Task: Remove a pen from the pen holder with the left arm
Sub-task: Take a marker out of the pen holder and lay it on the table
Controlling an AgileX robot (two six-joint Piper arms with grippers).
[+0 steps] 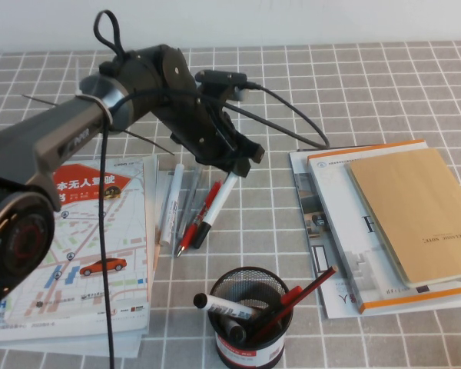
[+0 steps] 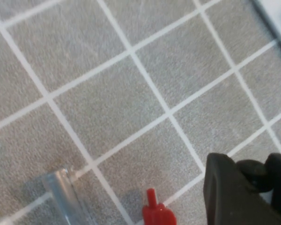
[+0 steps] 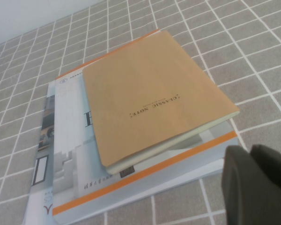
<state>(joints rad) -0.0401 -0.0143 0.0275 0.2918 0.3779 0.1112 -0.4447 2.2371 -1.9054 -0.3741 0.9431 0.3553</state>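
My left gripper reaches low over the middle of the table, shut on the upper end of a white marker with a black cap. The marker slants down toward the pen holder beside a red pen, a grey pen and a white pen lying on the tiles. In the left wrist view the marker's dark end sits between the fingers. The black mesh pen holder stands at the front with several pens in it. My right gripper hovers by the books, shut and holding nothing.
A map brochure lies at the left. At the right a tan notebook rests on an orange-edged book and a magazine. A black cable trails behind the left arm.
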